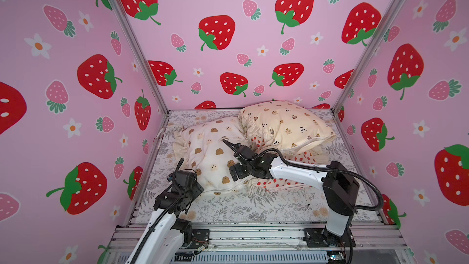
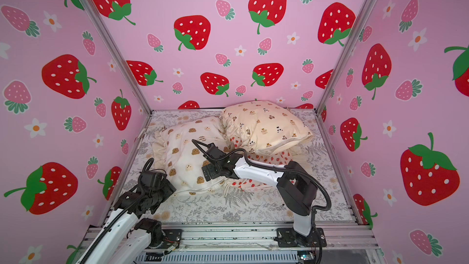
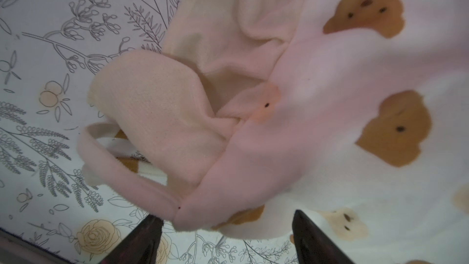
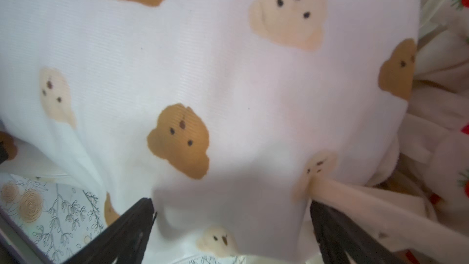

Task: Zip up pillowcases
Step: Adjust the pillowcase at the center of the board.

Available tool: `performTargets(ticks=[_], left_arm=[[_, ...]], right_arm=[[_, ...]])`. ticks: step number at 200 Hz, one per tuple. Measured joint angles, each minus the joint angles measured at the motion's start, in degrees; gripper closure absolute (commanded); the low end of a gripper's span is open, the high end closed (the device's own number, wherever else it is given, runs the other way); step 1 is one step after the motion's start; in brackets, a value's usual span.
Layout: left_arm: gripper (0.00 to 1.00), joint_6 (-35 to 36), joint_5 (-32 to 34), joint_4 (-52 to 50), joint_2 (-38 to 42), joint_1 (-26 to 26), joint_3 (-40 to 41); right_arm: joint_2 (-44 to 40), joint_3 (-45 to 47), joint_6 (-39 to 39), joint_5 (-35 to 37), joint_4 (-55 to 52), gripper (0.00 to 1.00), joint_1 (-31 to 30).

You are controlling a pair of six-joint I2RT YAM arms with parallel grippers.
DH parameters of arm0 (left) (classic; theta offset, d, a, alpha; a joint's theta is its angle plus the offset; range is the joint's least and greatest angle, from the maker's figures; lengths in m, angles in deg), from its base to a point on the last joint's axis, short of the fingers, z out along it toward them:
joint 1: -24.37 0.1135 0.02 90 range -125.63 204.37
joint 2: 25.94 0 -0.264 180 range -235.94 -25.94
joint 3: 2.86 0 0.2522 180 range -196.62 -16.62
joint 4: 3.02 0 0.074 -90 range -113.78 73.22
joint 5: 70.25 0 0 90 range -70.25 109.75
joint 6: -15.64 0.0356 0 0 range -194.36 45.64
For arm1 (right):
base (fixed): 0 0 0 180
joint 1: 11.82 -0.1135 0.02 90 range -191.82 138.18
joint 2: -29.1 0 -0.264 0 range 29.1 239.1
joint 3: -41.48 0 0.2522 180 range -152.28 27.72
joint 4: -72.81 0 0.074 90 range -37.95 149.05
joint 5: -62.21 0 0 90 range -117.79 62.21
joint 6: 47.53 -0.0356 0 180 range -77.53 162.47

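Left wrist view: the near corner of the bear-face pillow (image 3: 330, 97) is being framed by the left claw (image 3: 227, 215), jaws spread wide and nothing pinched. This arm is the nearer one. The pillow is lying lengthwise away from it on the tabletop (image 1: 279, 209), and the right claw (image 4: 231, 201) is being held wide open over its top face.
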Motion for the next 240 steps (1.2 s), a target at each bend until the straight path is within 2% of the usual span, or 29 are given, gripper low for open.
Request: performTargets(ticks=[19, 62, 95, 132, 192, 240], left_arm=[[0.34, -0.48, 0.52, 1.11, -0.02, 0.0, 0.9], [0.46, -0.52, 2.12, 5.07, -1.51, 0.28, 1.84], [0.63, -0.68, 2.6, 9.05, -4.37, 0.83, 1.84], [0.78, -0.48, 2.6, 13.73, -4.2, 1.09, 3.26], [0.86, -0.11, 1.62, 18.01, -4.26, 1.46, 4.28], [0.88, 1.01, 0.55, 18.6, -4.04, 1.9, 4.28]], right_arm=[[2.19, -1.14, 0.02, 0.24, 0.17, 0.0, 0.35], [5.7, -3.72, 1.03, 0.2, 0.2, 0.0, 1.88], [6.32, -4.63, 2.75, 0.0, 0.52, 0.0, 3.34], [8.72, -7.96, 4.74, -1.33, 0.66, 0.0, 4.98], [15.23, -16.65, 9.2, -1.75, 0.61, 0.0, 6.69], [13.49, -15.5, 11.26, -3.32, 0.9, 0.0, 6.82]])
